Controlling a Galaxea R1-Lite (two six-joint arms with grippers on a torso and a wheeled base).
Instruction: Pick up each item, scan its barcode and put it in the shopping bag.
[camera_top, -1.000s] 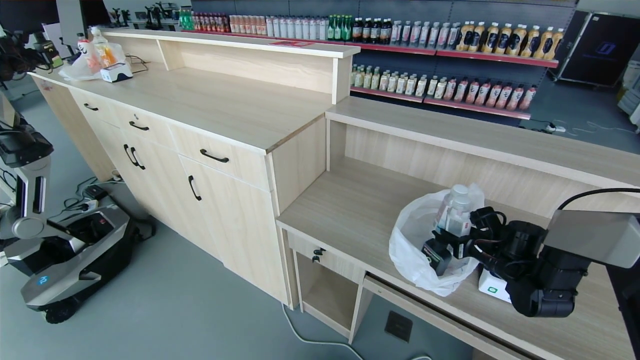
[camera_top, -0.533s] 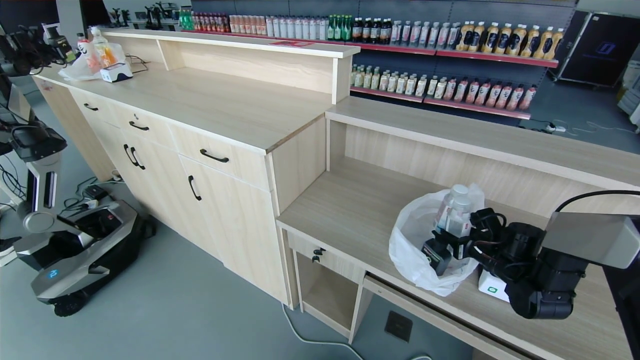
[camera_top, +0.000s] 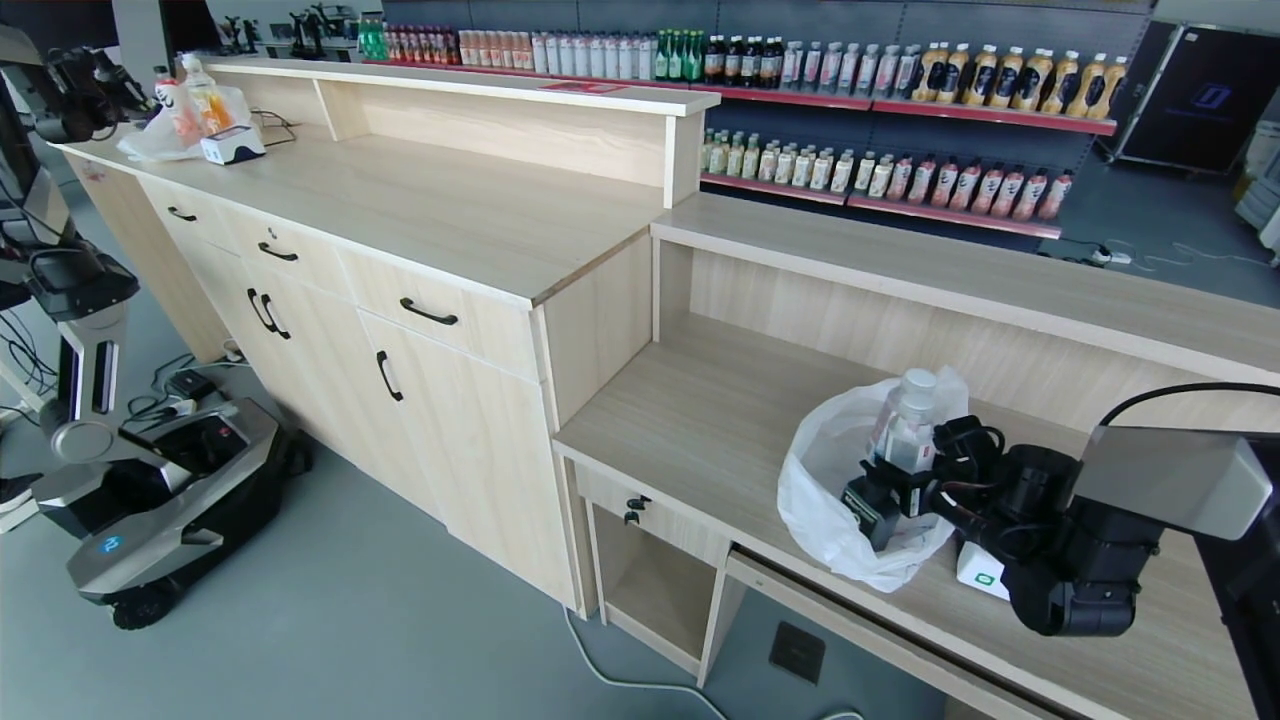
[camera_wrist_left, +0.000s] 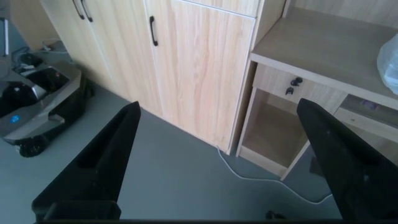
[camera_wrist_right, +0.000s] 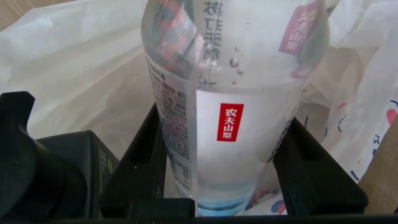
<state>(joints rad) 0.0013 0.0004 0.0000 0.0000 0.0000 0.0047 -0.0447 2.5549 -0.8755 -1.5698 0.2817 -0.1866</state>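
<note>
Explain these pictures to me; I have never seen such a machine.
It is a robot with two arms, each ending in a pincer. The wide picture comes from a camera on its head, looking down at a shop counter. The other two come from cameras on its wrists. The right pincer is shut on a clear bottle, held upright in the mouth of a white bag on the counter. A white box lies beside the bag. The left pincer hangs open above the floor.

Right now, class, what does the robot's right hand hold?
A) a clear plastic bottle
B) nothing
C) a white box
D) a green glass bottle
A: the right hand is shut on the clear plastic bottle, which stands upright at the mouth of the white shopping bag.
</note>
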